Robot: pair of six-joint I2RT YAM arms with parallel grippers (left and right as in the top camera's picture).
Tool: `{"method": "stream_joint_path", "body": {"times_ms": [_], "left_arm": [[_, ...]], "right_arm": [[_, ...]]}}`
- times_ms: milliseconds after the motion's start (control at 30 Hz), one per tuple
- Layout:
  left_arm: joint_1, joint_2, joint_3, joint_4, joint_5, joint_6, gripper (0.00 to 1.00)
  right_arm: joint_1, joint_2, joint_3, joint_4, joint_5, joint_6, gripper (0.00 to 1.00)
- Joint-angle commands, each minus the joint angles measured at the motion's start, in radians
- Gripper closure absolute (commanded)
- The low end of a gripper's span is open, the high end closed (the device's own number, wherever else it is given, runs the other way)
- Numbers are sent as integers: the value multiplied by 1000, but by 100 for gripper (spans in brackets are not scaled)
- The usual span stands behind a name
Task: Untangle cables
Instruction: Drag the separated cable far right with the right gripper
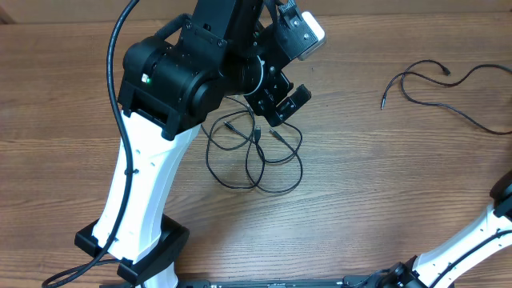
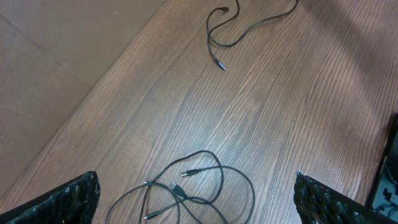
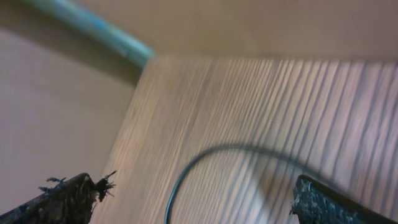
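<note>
1. Our left gripper (image 2: 196, 186) hangs wide open and empty above the tangled loops of thin black cable (image 1: 256, 156) in the middle of the brown wooden table (image 1: 384, 200). A separate thin black strand (image 1: 448, 80) lies well apart to the right.
2. Our right gripper (image 3: 199, 186) is released too. Its blurred view probably shows that strand.
3. We should pinch one outer loop only, then draw it gently away.

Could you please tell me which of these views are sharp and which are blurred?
Overhead: sharp, evenly lit, the cables crisp; left wrist: sharp too, table grain clear; right wrist: smeared by motion blur, the cable a soft streak.
</note>
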State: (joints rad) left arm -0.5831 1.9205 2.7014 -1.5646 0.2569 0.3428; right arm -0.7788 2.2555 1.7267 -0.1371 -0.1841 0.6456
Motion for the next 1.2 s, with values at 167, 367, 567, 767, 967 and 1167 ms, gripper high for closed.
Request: {"method": "stream_joint_path", "body": {"times_ms": [167,367,567,767,967,1167], "left_arm": [[-11,-5,5,3,-5,3,1],[-11,-5,5,6,-6,52,1],[-11,-3,4,6,-6,90,1],[-11,0,4,7,-14,108,1],[-11,4,4,6,-25,129,1],[-11,4,4,4,-25,129,1]], "right_arm": [[-18,-138,15,-359,-151,-202,0],[-3,-138,14,-558,-150,-663,1],[11,-138,14,-728,-139,-1094,0],[11,-136,-15,-784,-138,-1205,0],[12,-134,-180,-604,-89,-1205,0],[12,-133,-358,-403,28,-1205,0]]}}
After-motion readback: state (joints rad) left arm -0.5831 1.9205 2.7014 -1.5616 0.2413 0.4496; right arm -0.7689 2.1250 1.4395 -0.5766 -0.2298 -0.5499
